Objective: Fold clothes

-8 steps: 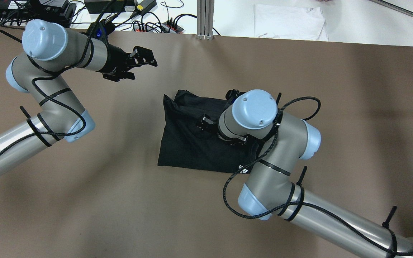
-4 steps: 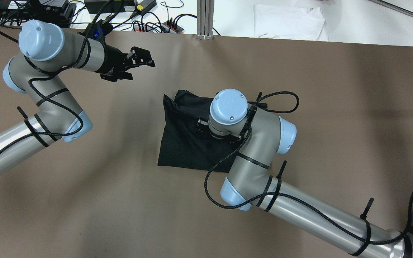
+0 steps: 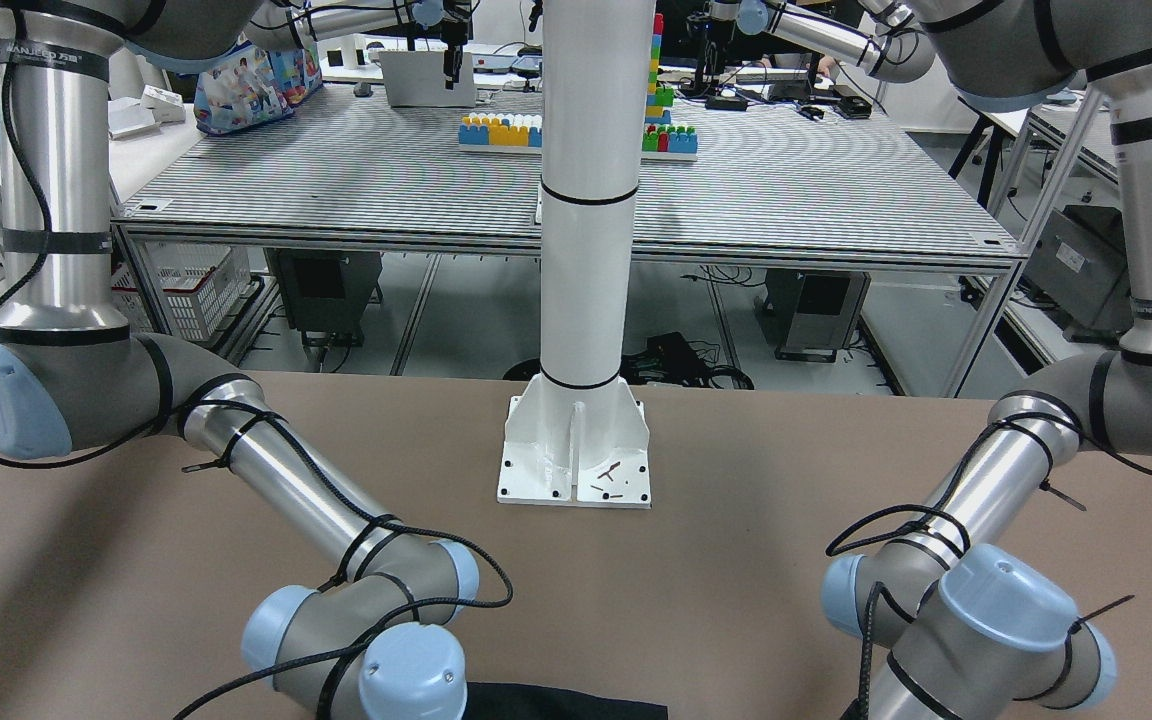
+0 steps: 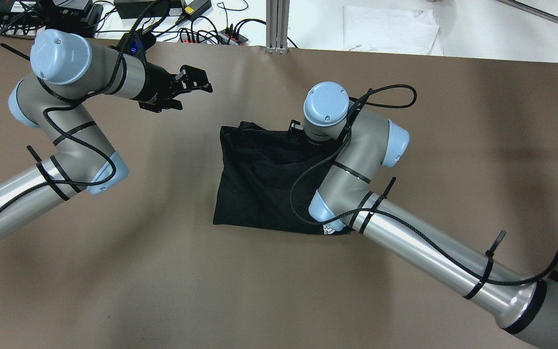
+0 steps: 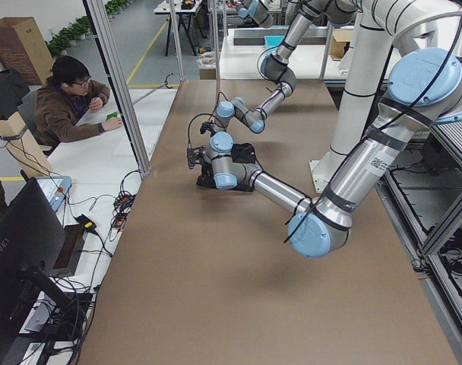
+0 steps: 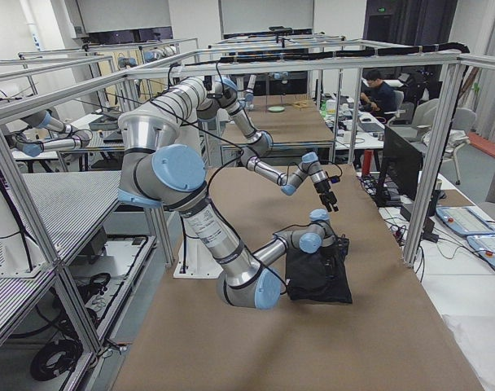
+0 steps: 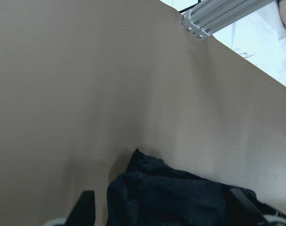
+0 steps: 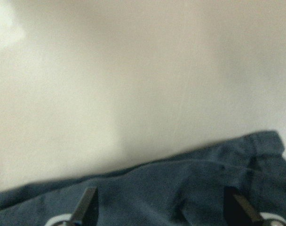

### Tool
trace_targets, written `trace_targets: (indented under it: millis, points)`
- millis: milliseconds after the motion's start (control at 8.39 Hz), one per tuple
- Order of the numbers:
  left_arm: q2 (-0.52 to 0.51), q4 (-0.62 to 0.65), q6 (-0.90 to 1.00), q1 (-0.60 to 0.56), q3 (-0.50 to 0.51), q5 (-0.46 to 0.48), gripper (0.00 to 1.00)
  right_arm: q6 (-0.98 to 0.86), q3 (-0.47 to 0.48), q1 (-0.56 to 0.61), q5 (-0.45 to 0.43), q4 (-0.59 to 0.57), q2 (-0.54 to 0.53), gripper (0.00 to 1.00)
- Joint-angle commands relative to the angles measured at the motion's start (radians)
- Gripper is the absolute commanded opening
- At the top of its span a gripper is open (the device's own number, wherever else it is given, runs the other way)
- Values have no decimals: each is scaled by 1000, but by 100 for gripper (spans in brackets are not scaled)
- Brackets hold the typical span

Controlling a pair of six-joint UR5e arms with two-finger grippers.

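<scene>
Black clothes lie at centre of surface, already folded to a rough rectangle, far edge lumpy. Over that edge right claw gapes wide, empty; left claw wide, empty, far-left. Likely only tidying left.

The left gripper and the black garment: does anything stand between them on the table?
Nothing visible does. Only bare brown table lies between the left gripper, jaws open, and the nearest corner of the black garment. The right arm is over the garment's other side.
</scene>
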Motion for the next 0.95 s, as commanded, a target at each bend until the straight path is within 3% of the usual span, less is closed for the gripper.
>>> trace_targets:
  millis: [0, 358, 596, 715, 835]
  points:
    - [-7, 0, -6, 2, 0, 2, 100, -115, -75, 88, -1, 20, 6, 94]
    - [-7, 0, 7, -1, -4, -1, 100, -150, -38, 104, 28, 8, 25, 94]
    - [2, 12, 99, -45, 5, 3, 100, -203, 14, 160, 156, -64, 23, 94]
    - [27, 79, 240, -91, -4, 5, 100, -376, 64, 220, 239, -151, 17, 94]
    - [50, 136, 380, -132, 2, 10, 100, -513, 104, 249, 249, -258, 11, 94]
